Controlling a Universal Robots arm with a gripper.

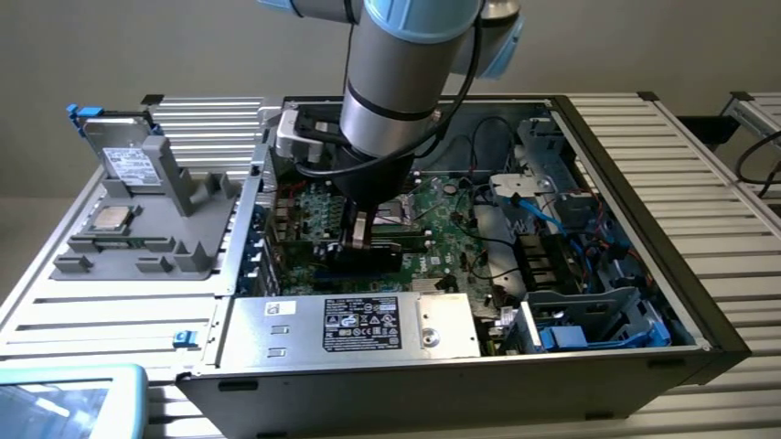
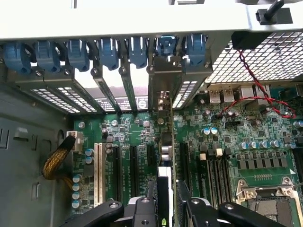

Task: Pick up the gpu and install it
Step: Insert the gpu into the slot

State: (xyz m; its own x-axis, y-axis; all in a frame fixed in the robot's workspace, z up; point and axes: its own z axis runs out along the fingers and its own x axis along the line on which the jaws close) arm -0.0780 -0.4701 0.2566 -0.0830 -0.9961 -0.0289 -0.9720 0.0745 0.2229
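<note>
The hand (image 2: 165, 210) is clamped on the gpu (image 2: 165, 142), held upright over the motherboard (image 2: 227, 137).

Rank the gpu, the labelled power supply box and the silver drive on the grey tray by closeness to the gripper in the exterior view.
1. gpu: held in the gripper, over the motherboard.
2. power supply box: close by, inside the case.
3. silver drive: on the grey tray, exterior view's left.
</note>
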